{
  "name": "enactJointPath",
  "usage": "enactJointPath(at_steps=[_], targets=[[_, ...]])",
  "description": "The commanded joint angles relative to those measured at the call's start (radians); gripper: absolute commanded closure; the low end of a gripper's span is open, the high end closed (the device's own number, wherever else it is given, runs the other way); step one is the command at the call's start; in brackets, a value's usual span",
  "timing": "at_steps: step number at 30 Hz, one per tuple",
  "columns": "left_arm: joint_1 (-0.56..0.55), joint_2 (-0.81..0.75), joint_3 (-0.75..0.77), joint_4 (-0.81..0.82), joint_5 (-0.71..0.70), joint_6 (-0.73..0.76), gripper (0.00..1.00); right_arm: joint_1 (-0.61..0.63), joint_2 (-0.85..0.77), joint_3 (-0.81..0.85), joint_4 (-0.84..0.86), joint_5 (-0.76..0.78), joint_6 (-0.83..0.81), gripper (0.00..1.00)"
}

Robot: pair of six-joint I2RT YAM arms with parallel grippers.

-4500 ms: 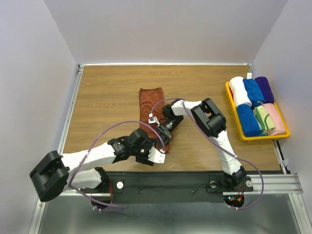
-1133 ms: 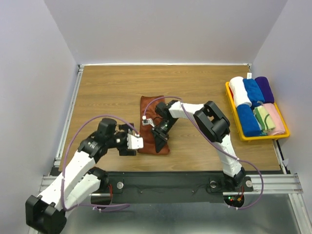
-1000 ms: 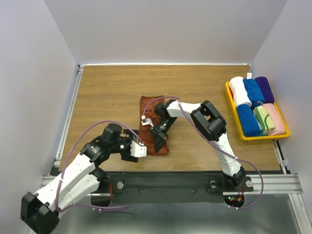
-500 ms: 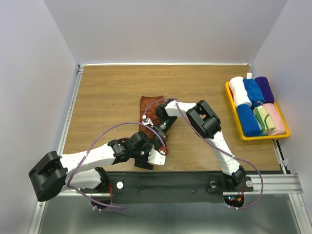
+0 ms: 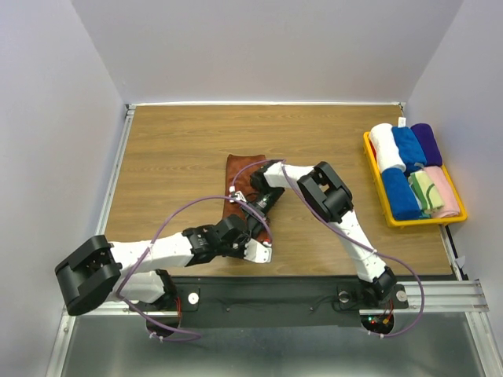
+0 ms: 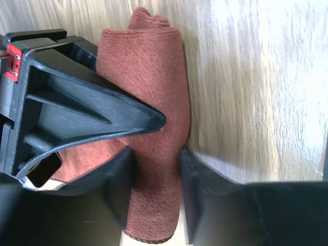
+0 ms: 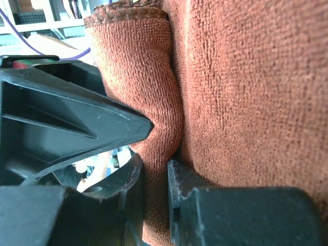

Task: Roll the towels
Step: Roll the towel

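Rust-brown towel point(image 5: 238, 170) looks soft, limp; folded near edge the best hold, clamped by left end effector point(image 6: 155, 177) and right end effector point(image 7: 155, 187).

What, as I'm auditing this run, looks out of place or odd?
Nothing spilled or damaged. The near end of the rust-brown towel is bunched into a fold, pinched by the left gripper and right gripper, not yet a neat roll. The rolled towels sit tidy in the yellow tray.

The right end effector point(image 7: 155, 173) pinches a fold of the rust-brown towel point(image 7: 241, 92).
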Motion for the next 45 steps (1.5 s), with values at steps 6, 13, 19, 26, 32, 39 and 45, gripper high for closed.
enactJointPath(at_steps=[6,13,19,26,32,39,45], targets=[[-0.005,0.057,0.072,-0.23,0.135,-0.048,0.84,-0.065,-0.024,0.067,0.032,0.016,0.081,0.62],[0.136,0.133,0.139,-0.307,0.275,-0.039,0.95,-0.154,-0.195,0.116,0.294,0.21,0.414,0.34],[0.334,0.207,0.283,-0.444,0.489,0.011,0.89,-0.285,-0.39,0.056,0.494,0.321,0.495,0.14],[0.439,0.464,0.519,-0.693,0.674,0.131,0.78,-0.355,-0.669,-0.182,0.526,0.396,0.227,0.09],[0.561,0.725,0.732,-0.908,0.802,0.179,0.86,-0.344,-0.933,-0.393,0.525,0.419,0.092,0.06],[0.608,0.938,0.929,-1.044,0.853,0.202,0.84,-0.012,-1.018,-0.562,0.592,0.729,0.017,0.11],[0.612,1.028,0.969,-1.094,0.873,0.225,0.83,0.187,-0.946,-0.602,0.768,0.958,-0.003,0.16]])
